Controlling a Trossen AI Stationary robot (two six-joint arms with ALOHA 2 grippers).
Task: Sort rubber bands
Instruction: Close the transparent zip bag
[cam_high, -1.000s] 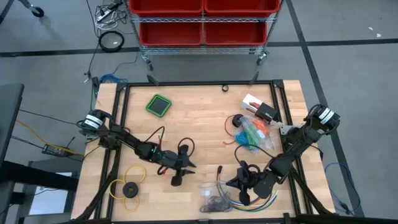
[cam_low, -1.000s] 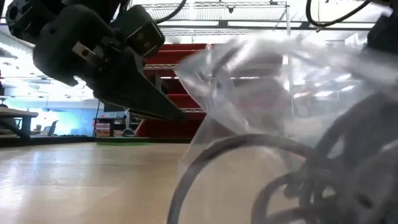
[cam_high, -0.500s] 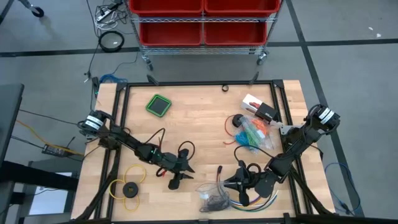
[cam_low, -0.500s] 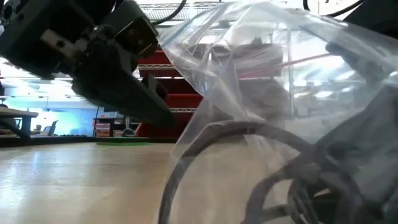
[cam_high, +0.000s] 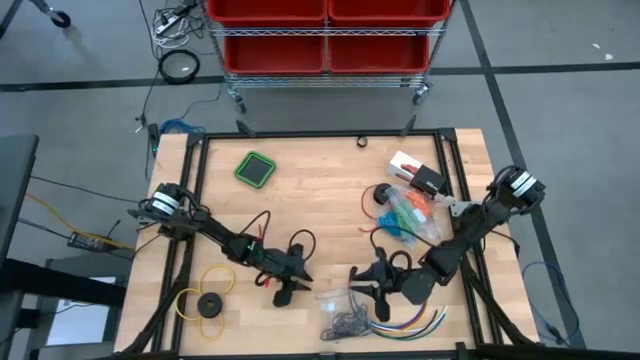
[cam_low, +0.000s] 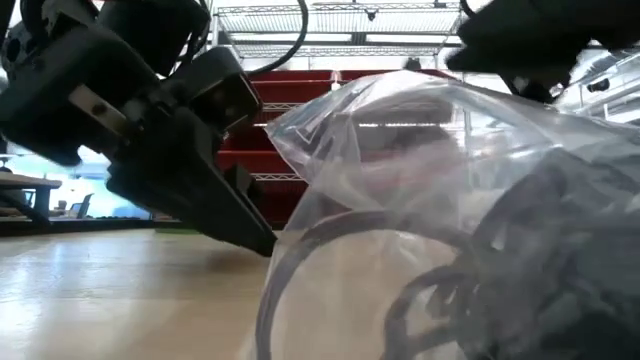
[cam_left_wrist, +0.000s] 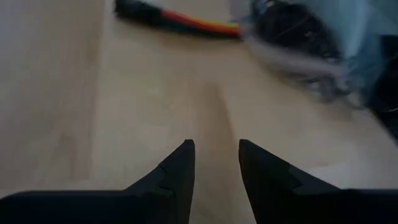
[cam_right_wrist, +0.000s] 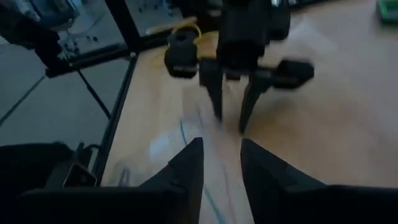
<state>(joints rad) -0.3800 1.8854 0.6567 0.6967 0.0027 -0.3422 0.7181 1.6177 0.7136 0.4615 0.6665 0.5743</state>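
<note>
The bag of dark rubber bands (cam_high: 345, 318) lies between both empty, parted pincers — at four o'clock from the left pincer (cam_high: 297, 288), seven o'clock from the nearer right pincer (cam_high: 362, 285).

no readable text, no labels, no brand marks, no numbers, no signs

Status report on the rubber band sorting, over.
Left end effector open, empty, beside clear bag of dark rubber bands. Right end effector open, empty, above it. Nothing blocking.
</note>
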